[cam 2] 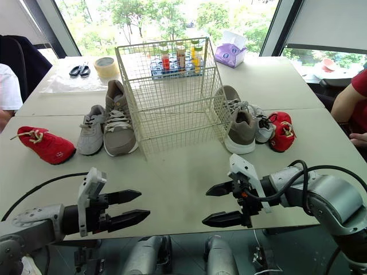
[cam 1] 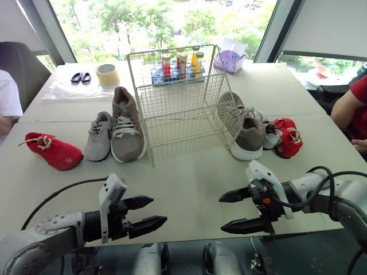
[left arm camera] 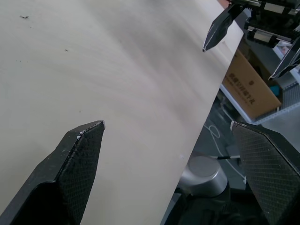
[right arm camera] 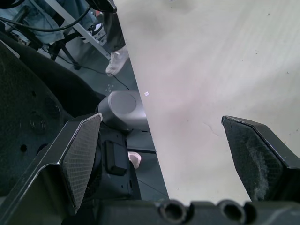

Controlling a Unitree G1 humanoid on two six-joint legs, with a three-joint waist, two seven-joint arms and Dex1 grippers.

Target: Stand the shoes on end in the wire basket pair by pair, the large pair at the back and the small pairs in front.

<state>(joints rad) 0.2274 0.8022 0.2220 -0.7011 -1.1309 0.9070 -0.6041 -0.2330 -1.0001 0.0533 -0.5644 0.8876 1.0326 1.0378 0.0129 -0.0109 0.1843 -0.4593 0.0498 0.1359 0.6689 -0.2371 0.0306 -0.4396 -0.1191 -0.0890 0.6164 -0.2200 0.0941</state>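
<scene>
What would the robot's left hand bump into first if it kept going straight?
Likely the right hand, pointing back at it above the table's near edge; nothing shows between them, though depth is unclear.

Along the far edge of the bench point(cam 1: 189, 183), a tape roll point(cam 1: 107, 74) sits just beside black-handled scissors point(cam 1: 81, 77) toward the far left corner. A rack of bottles point(cam 1: 178, 67) stands mid-edge, and a purple tissue pack point(cam 1: 230, 59) lies farther right. A person's red sleeve point(cam 1: 350, 109) shows at the right edge and a white sleeve point(cam 1: 7, 97) at the left.
</scene>
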